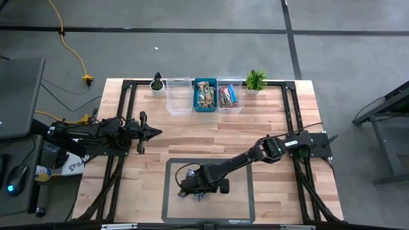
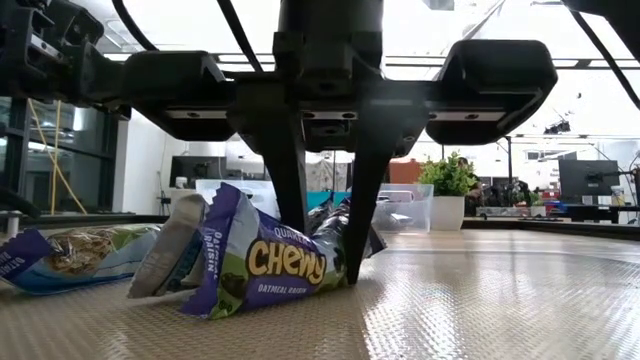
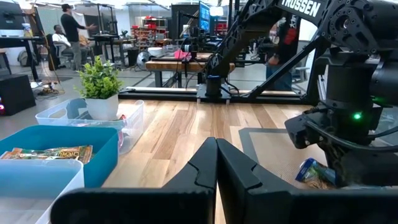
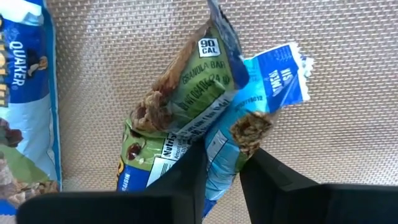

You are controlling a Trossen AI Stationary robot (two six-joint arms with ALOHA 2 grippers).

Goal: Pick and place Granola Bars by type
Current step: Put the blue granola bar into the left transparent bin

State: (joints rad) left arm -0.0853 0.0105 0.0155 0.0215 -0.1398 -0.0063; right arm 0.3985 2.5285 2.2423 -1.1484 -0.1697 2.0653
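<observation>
Low view shows the right gripper down on the mat, its fingers narrowed around a purple-wrapped granola bar that they pinch up off the surface so it can be lifted. More bars lie just beside it; the sorting bins wait at the table's far edge. The left gripper idles, fingers together.

Robot body: two dark, matte black arms on a black frame.
Right arm has white "TROSSEN" lettering and a green indicator light; right gripper has tapered black fingers under a blocky crossbar with small screws; left gripper fingers wedge-shaped.
</observation>
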